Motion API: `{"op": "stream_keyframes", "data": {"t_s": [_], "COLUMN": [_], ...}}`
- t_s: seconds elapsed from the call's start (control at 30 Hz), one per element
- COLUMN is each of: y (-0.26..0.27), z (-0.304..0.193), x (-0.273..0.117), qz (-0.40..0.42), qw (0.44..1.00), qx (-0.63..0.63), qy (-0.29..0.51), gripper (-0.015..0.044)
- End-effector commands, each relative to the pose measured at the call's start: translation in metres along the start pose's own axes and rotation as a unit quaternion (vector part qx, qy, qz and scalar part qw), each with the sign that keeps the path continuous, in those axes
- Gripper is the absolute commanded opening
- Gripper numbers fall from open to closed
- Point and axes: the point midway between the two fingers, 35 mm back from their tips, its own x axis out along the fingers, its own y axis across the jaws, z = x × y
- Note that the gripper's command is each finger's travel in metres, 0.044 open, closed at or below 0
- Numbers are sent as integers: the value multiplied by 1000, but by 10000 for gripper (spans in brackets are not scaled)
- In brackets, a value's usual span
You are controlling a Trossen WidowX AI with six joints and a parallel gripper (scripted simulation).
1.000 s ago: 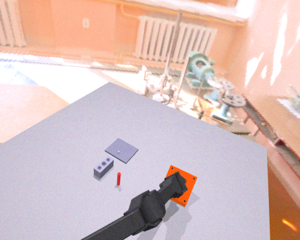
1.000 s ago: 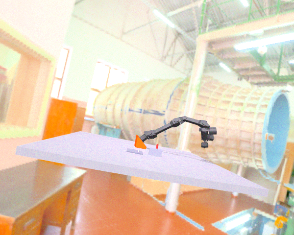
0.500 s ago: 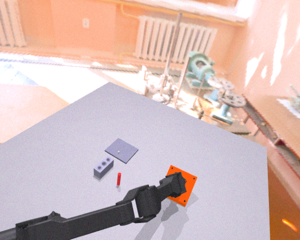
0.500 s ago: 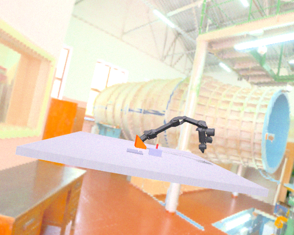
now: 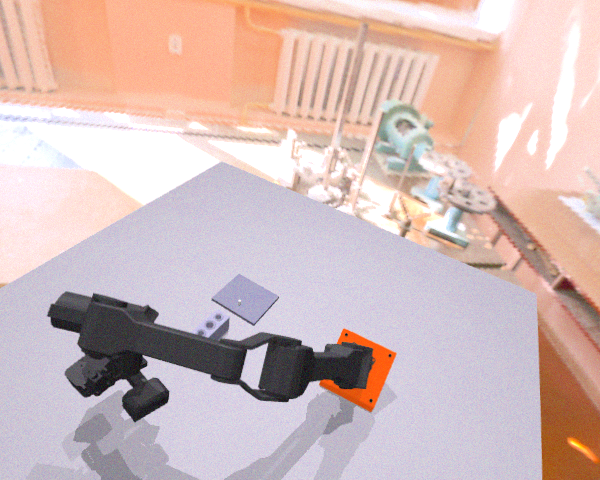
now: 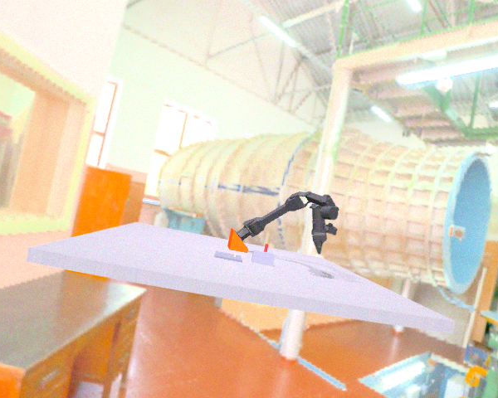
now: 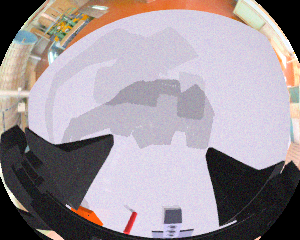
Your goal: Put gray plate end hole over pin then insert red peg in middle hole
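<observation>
My gripper (image 6: 319, 249) (image 7: 161, 147) is open and empty, pointing down above the table, away from the parts. The gray plate (image 5: 212, 324) (image 6: 262, 258) (image 7: 173, 216), a thick bar with three holes, sits on the table beside the base, not on it. The flat square base (image 5: 256, 304) (image 6: 222, 255) has a small pale pin (image 5: 239, 301) (image 6: 235, 254) standing up from it. The red peg (image 6: 266, 247) (image 7: 130, 223) stands near the plate. The arm hides the peg in the top view.
The orange mounting plate (image 5: 382, 367) (image 6: 236, 243) (image 7: 89, 216) carries the arm's foot. In the top view the arm reaches left from it, passing in front of the parts. The arm's shadow falls on the table (image 5: 445, 361) (image 6: 154, 257) (image 7: 245, 100).
</observation>
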Motion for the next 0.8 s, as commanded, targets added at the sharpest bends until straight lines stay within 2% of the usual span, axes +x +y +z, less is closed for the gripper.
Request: {"op": "stream_keyframes", "data": {"t_s": [0.0,0.17,0.4,0.67,0.77], "y": [-33,-55,-57,-56,-60], "z": [-54,-127,-213,-222,-227], "x": [-24,-57,-95,-96,-68], "qz": [-34,-49,-35,-33,-33], "qw": [999,995,989,989,989], "qx": [-19,-52,-92,-96,-96], "qy": [31,74,108,110,110], "gripper": [440,440,440,440,440]}}
